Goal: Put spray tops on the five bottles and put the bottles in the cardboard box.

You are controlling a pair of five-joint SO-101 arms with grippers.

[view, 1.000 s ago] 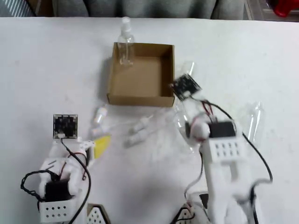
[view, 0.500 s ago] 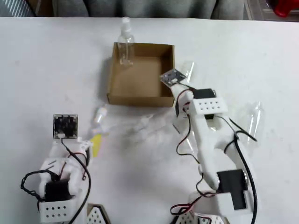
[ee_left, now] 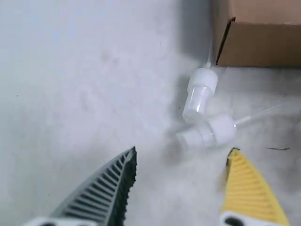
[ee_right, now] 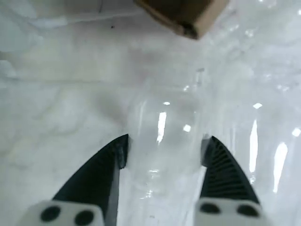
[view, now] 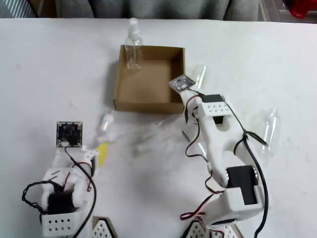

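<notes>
A clear bottle (ee_right: 164, 132) without a top lies on the white table just off the cardboard box's (view: 148, 79) front right corner. My right gripper (ee_right: 165, 143) is open, with one black finger on each side of this bottle. One bottle with a spray top (view: 132, 47) stands upright in the box's back left corner. Two loose spray tops (ee_left: 201, 92) (ee_left: 211, 132) lie near the box's front left corner. My left gripper (ee_left: 181, 155) is open just short of them, holding nothing. More spray tops (view: 148, 136) lie in front of the box.
Two more clear bottles lie on the table: one (view: 270, 128) far to the right, another (view: 199, 74) by the box's right wall. The right arm (view: 218, 144) stretches from the front edge to the box corner. The left side of the table (view: 44, 74) is bare.
The right arm has stretched forward toward the box's front right corner and come down over the clear bottle. The left arm has stayed where it was.
</notes>
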